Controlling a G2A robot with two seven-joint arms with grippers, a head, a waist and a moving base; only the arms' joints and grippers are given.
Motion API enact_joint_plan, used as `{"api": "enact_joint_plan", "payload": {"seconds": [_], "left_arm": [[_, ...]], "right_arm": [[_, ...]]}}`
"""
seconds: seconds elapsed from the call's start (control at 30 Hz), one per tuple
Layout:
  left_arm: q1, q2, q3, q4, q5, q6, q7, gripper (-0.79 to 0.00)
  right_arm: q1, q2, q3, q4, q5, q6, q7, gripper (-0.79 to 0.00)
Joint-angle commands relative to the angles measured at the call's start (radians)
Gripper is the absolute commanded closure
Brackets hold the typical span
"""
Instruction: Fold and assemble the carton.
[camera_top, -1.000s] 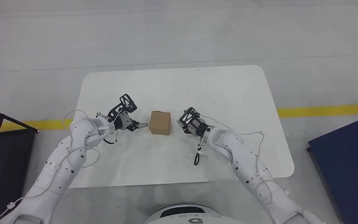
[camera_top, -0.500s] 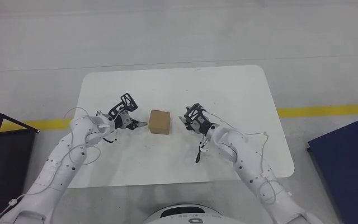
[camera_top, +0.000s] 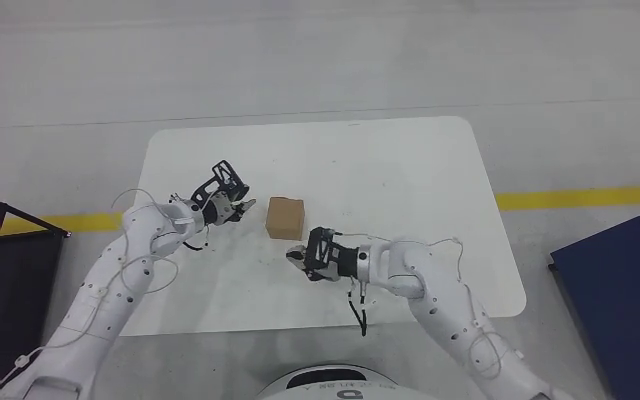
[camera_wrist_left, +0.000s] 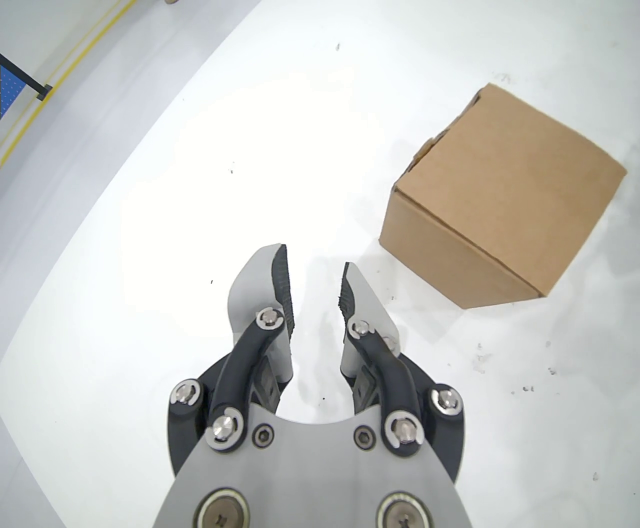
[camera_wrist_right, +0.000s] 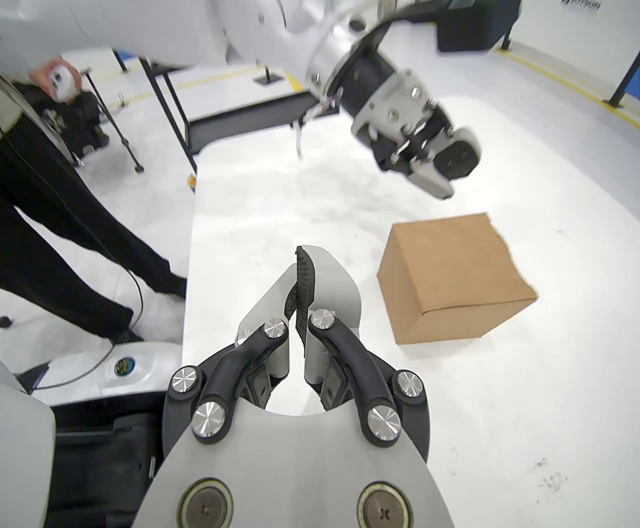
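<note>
The brown carton (camera_top: 285, 217) stands closed as a small box near the middle of the white table (camera_top: 420, 170); it also appears in the left wrist view (camera_wrist_left: 500, 200) and the right wrist view (camera_wrist_right: 450, 280). My left gripper (camera_top: 243, 205) (camera_wrist_left: 312, 272) hovers just left of the carton, slightly open, with nothing between its fingers. My right gripper (camera_top: 293, 256) (camera_wrist_right: 302, 265) sits off the carton's near side, apart from it, shut and holding nothing. The left gripper (camera_wrist_right: 425, 150) hangs above and beyond the carton in the right wrist view.
A black cable (camera_top: 356, 305) dangles from the right arm over the table's near part. The table's near edge (camera_top: 300, 325) runs close behind the right gripper. A dark frame (camera_top: 25, 225) stands left of the table and a blue panel (camera_top: 610, 280) at the right.
The right arm has swung from the carton's right side round to its near side, gripper now pointing left. The left gripper has drawn back slightly from the carton.
</note>
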Motion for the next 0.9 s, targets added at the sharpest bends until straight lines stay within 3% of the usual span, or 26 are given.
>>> {"api": "enact_joint_plan", "payload": {"seconds": [0.0, 0.13, 0.27, 0.33, 0.63, 0.73, 0.87], "left_arm": [[-0.002, -0.002, 0.003, 0.002, -0.001, 0.002, 0.005, -0.289], [-0.002, -0.006, 0.01, 0.008, -0.007, -0.003, 0.011, -0.262], [0.004, -0.007, 0.008, 0.012, -0.007, -0.008, 0.014, -0.046], [0.009, -0.006, 0.002, 0.012, -0.007, -0.013, 0.014, 0.0], [-0.001, -0.002, -0.021, 0.018, 0.014, -0.038, -0.003, 0.0], [-0.064, -0.011, 0.002, 0.069, 0.023, -0.07, 0.009, 0.0], [-0.197, -0.045, 0.092, 0.203, 0.014, -0.137, 0.022, 0.0]], "right_arm": [[0.037, -0.012, -0.043, 0.054, -0.046, 0.078, 0.002, 0.0], [0.107, -0.038, -0.109, 0.16, -0.078, 0.18, -0.029, 0.0], [0.163, -0.059, -0.134, 0.232, -0.089, 0.3, -0.054, 0.0], [0.174, -0.066, -0.138, 0.246, -0.076, 0.331, -0.075, 0.0], [0.082, -0.033, -0.057, 0.173, -0.047, 0.254, -0.119, 0.0], [0.024, -0.012, 0.01, 0.108, -0.037, 0.254, -0.127, 0.0], [-0.052, 0.011, 0.093, 0.011, -0.04, 0.275, -0.114, 0.0]]}}
